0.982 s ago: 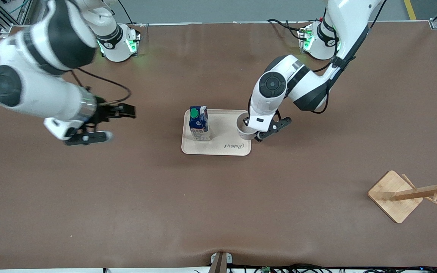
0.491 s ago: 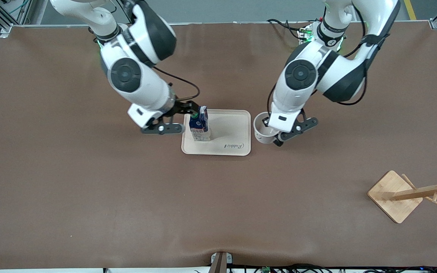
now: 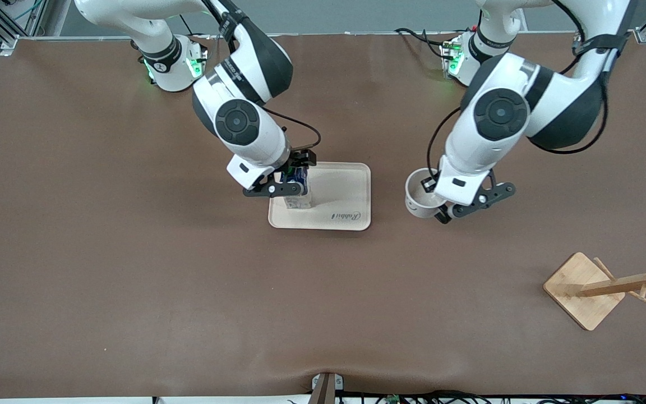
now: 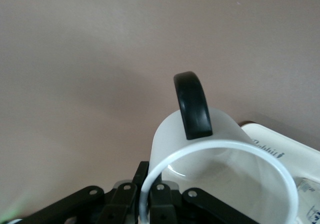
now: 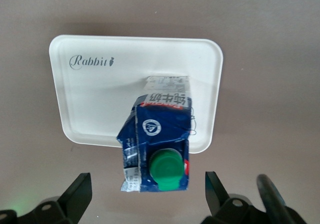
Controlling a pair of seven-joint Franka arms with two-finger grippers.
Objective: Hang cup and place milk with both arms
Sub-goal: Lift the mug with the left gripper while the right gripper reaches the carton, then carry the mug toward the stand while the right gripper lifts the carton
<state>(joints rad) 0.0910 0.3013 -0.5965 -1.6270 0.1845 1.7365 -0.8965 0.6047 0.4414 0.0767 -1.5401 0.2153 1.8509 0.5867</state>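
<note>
The milk (image 3: pixel 298 196), a dark blue carton with a green cap (image 5: pixel 167 171), stands on the beige tray (image 3: pixel 345 191). My right gripper (image 3: pixel 292 175) is open, with one finger on each side of the carton's top and not touching it; in the right wrist view (image 5: pixel 147 186) the carton (image 5: pixel 160 144) sits between the wide-apart fingers. My left gripper (image 3: pixel 442 207) is shut on the rim of the white cup (image 3: pixel 419 196) and holds it over bare table beside the tray, toward the left arm's end. Its black handle (image 4: pixel 192 104) points away from the gripper (image 4: pixel 149 204). The smiley face shows in the front view.
A wooden mug rack (image 3: pixel 603 286) with angled pegs stands on a square base near the front camera at the left arm's end of the table. The tray's corner (image 4: pixel 280 144) shows past the cup in the left wrist view.
My right arm swung in from its end of the table and brought its open gripper around the milk carton. My left gripper carried the cup off the tray toward the left arm's end.
</note>
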